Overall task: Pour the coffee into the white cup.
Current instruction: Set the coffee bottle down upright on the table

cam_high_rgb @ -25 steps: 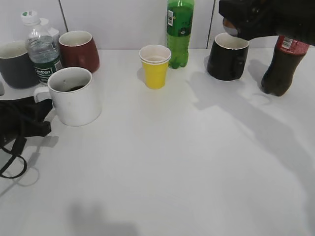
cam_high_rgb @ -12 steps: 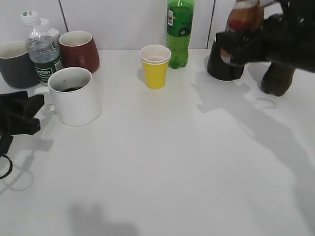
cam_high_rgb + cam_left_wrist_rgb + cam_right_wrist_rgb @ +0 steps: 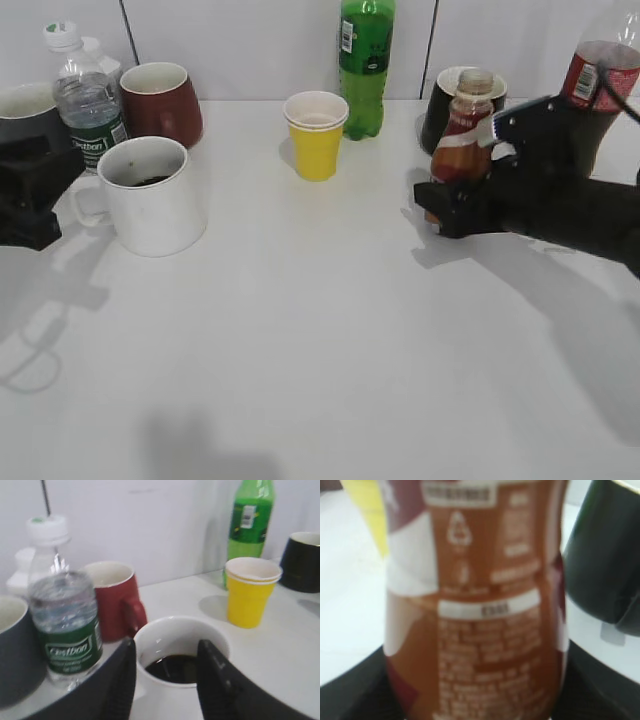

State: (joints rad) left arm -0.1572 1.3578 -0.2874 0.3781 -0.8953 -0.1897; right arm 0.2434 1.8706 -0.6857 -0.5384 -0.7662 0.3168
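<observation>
On the right of the bench (image 3: 330,330) my right gripper (image 3: 452,205) is clamped around the coffee bottle (image 3: 461,135), which stands upright with its open mouth up. Far across to the left sits the white cup (image 3: 150,195), dark liquid already at its bottom. My left gripper (image 3: 165,680) hangs half open just beside that cup, holding nothing. I judge the bottle has done its pouring and must now be set down and let go.
</observation>
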